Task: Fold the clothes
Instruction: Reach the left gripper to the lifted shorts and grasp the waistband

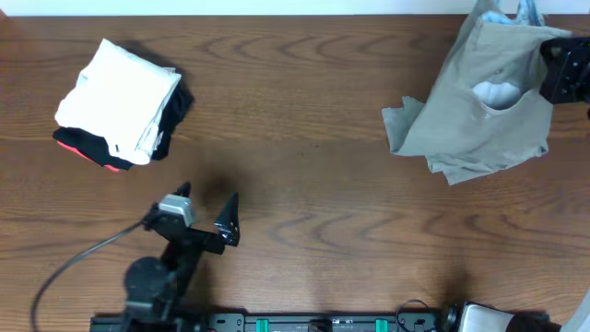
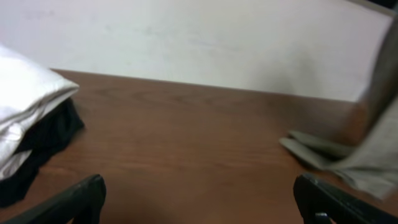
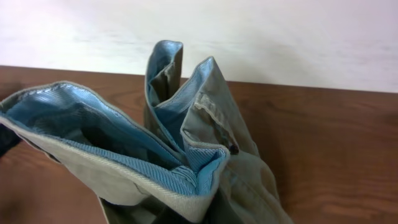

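The light khaki trousers (image 1: 479, 101) are bunched at the far right of the table, with their upper part lifted and the lower cloth resting on the wood. My right gripper (image 1: 562, 69) is at their top right edge and shut on them. The right wrist view is filled by the waistband (image 3: 124, 168), its blue lining and a dark button, which hide the fingers. My left gripper (image 1: 207, 198) is open and empty, well above the table at the front left. In the left wrist view its fingers (image 2: 202, 205) frame bare wood, and the trousers (image 2: 367, 155) show at the right.
A stack of folded garments sits at the far left: a white one (image 1: 115, 92) on top of black and red ones (image 1: 101, 152). The stack also shows in the left wrist view (image 2: 25, 106). A cable (image 1: 64, 267) runs from the left arm.
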